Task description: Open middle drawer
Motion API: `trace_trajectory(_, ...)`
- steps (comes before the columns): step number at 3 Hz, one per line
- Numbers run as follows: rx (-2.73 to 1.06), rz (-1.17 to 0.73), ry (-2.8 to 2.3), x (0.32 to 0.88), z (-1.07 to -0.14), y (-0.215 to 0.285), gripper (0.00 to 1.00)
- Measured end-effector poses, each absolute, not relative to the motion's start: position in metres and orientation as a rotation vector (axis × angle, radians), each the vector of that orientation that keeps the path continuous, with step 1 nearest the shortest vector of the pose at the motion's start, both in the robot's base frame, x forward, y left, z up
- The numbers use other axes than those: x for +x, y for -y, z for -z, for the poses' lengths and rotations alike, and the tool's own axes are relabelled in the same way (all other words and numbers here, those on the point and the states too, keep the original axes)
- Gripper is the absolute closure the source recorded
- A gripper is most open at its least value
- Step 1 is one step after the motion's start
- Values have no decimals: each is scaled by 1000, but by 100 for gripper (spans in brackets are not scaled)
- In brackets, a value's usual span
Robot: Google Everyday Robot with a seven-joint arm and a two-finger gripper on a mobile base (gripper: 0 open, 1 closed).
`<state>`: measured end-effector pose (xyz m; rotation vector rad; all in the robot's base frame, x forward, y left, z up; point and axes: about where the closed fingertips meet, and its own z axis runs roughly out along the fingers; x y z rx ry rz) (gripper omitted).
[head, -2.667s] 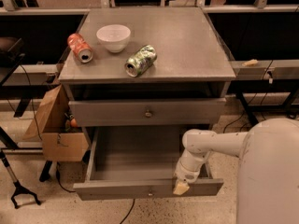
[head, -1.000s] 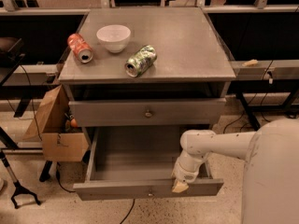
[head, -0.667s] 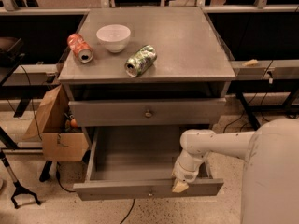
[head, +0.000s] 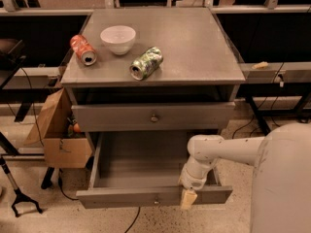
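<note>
Pulled far out: middle drawer (head: 146, 169), at 6 o'clock from the shut upper drawer (head: 121, 117). Pointing down at the open front's top edge, gripper (head: 188, 198), at 3 o'clock from the centre knob. Cannot tell how wide the claw stands or whether anything is held. On the cabinet top (head: 194, 47): white bowl (head: 118, 38), red can (head: 83, 49) at 8 o'clock from it, green can (head: 146, 62) at 4 o'clock, both lying down.

One camera, near and high, looks steeply down over the jaws at 5 o'clock toward the counter (head: 194, 47) at 12.
</note>
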<state>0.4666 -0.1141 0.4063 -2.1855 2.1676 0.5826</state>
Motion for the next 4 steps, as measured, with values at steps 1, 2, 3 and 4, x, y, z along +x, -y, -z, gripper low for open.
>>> trace_trajectory(1, -2185, -583, -2168, 467, -406, 114, 0)
trace_trajectory(2, -2186, -583, -2168, 467, -406, 114, 0)
trace_trajectory(3, -2187, -606, -2156, 452, -406, 118, 0)
trace_trajectory(4, -2179, -641, -2148, 429, -406, 121, 0)
